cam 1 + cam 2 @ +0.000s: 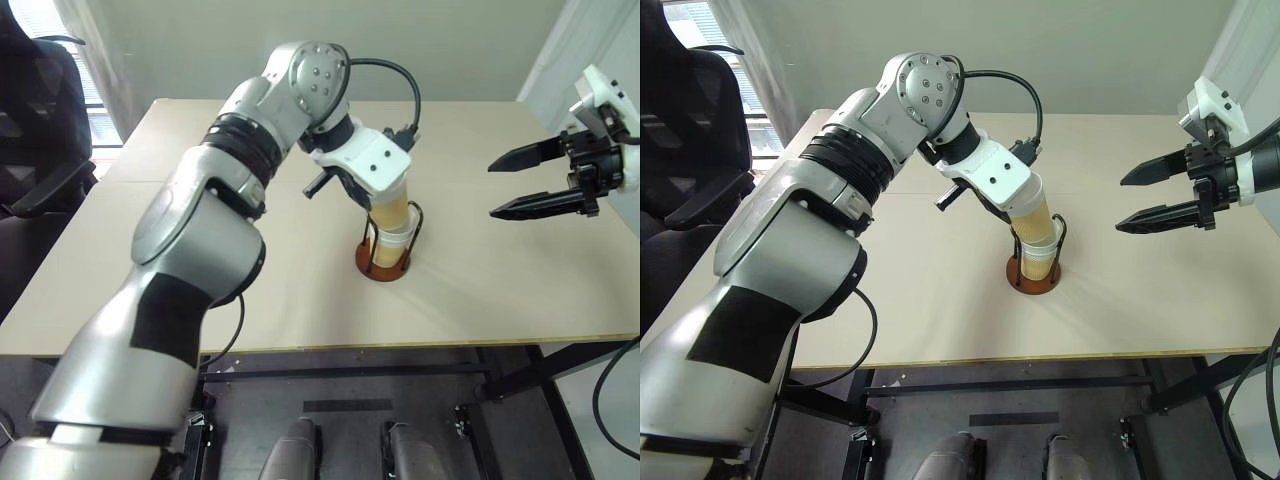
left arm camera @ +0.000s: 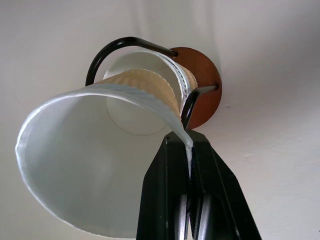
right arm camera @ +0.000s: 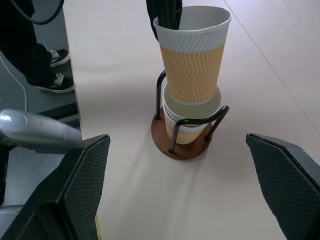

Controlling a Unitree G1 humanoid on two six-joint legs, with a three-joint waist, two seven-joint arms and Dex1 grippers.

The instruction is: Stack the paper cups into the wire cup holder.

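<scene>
The wire cup holder (image 3: 199, 120), black wire loops on a reddish-brown disc, stands mid-table. At least two nested paper cups sit inside it. Another paper cup (image 3: 192, 65), tan with a white rim, is nested partway into these and leans a little. My left gripper (image 2: 189, 146) is shut on this upper cup's rim, one finger inside the cup and one outside. My right gripper (image 1: 508, 184) hovers open above the table to the right of the holder, well clear of it, with nothing between its fingers.
The beige table (image 1: 500, 290) has bare room around the holder. A black office chair (image 1: 40, 110) stands off the table's left side. A person's shoes (image 3: 55, 82) rest on the floor beyond the table's near edge.
</scene>
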